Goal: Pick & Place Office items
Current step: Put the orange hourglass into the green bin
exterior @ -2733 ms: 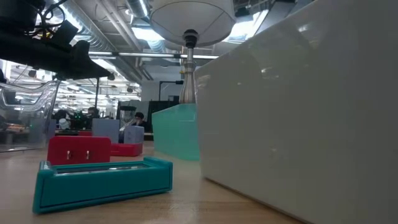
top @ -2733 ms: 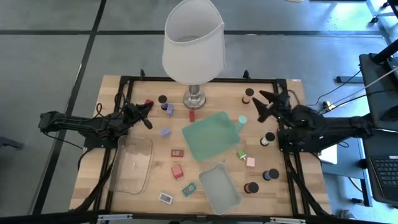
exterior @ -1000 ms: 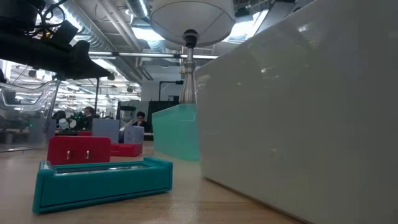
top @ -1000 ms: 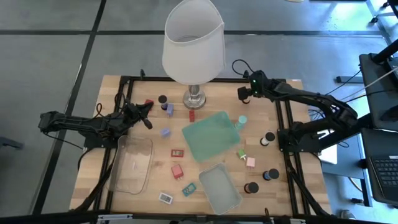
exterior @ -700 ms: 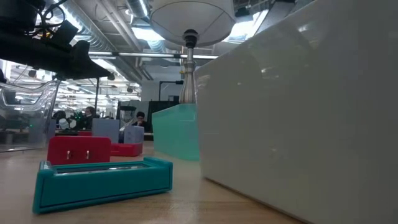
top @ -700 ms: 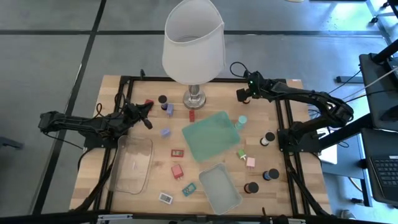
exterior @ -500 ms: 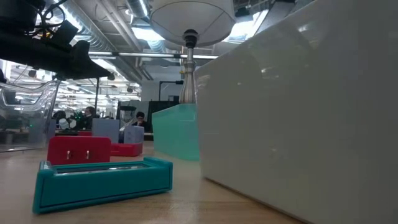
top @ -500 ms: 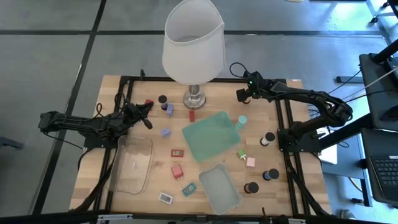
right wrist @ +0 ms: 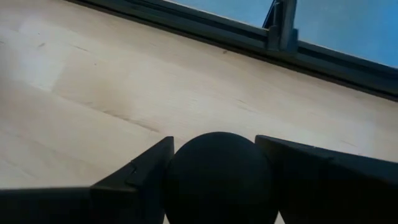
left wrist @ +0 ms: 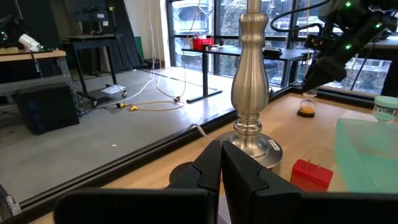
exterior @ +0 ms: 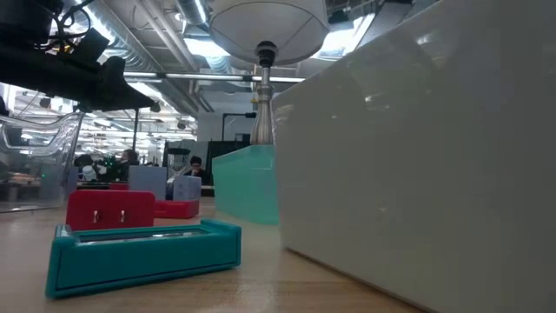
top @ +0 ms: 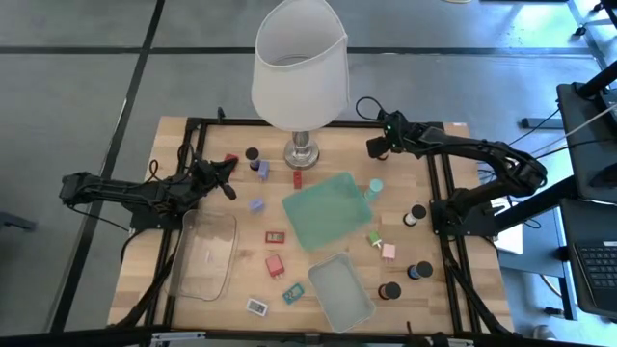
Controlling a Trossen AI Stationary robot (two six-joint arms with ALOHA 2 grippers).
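At the table's far right corner, the right gripper [right wrist: 214, 177] clamps its fingers [right wrist: 134, 174] around a dark-topped cylinder [right wrist: 217, 174], the picking step, but next the fingers open again; the left gripper [left wrist: 221, 163] waits closed and empty near the lamp [left wrist: 254, 81].

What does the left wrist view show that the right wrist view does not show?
Only the left wrist view shows the lamp stem, a red block and the shut left gripper. Both wrist views show the right gripper at a dark round cylinder. Both views show the wooden table.
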